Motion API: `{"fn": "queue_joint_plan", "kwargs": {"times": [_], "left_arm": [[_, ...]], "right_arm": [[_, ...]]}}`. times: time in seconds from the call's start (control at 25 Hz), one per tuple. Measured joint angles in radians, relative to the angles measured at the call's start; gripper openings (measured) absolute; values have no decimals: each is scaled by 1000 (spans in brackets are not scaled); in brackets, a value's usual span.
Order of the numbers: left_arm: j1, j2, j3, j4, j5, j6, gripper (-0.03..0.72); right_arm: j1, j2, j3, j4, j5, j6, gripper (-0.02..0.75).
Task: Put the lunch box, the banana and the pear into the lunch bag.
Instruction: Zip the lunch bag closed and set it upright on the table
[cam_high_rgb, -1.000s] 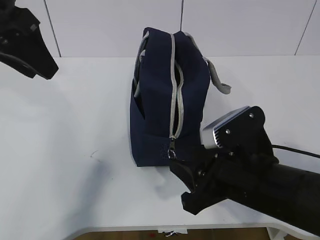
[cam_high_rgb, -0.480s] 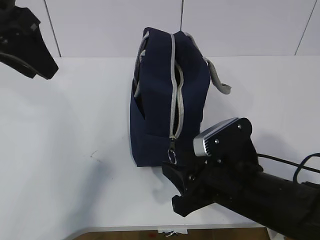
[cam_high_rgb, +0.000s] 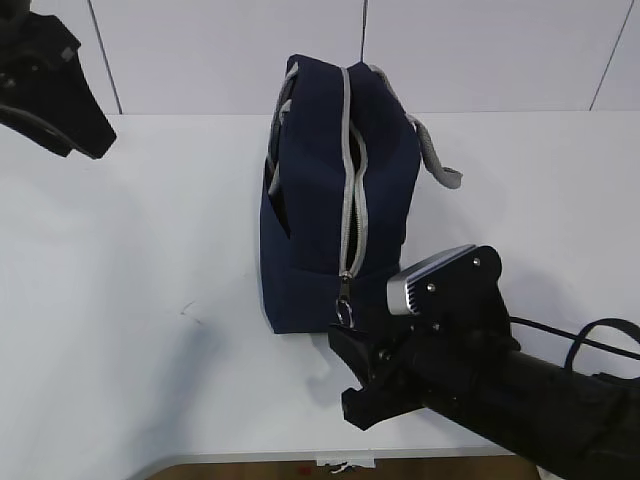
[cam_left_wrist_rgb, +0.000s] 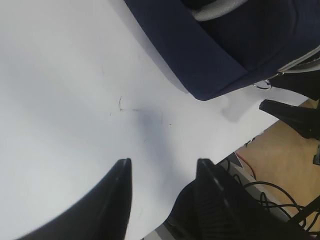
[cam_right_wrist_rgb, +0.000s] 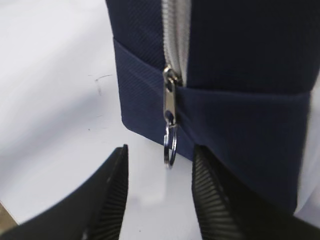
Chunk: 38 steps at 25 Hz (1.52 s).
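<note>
The navy lunch bag stands in the middle of the white table, its grey zipper partly gaping at mid height, slider and metal ring pull at the near bottom. My right gripper is open just in front of the bag's near end. In the right wrist view the ring pull hangs between my open fingertips, not touching them. My left gripper is open and empty, high at the far left. The lunch box, banana and pear are out of view.
The bag's grey webbing handle droops to the right. The table's front edge runs just below my right arm. In the left wrist view the bag's corner and the table edge with cables beyond it show.
My right gripper has moved down and slightly left, coming up to the ring pull. The left arm and the bag have not moved.
</note>
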Motion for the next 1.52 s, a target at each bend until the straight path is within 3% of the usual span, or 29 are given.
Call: {"fn": "queue_joint_plan", "kwargs": {"times": [0.76, 1.0, 1.4, 1.52], "left_arm": [[0, 0, 0, -25, 0, -1, 307], [0, 0, 0, -31, 0, -1, 305], [0, 0, 0, -31, 0, -1, 303], [0, 0, 0, -31, 0, -1, 302]], "right_arm": [[0, 76, 0, 2, -100, 58, 290], [0, 83, -2, 11, -113, 63, 233], [0, 99, -3, 45, -155, 70, 220], [0, 99, -3, 45, -157, 81, 172]]}}
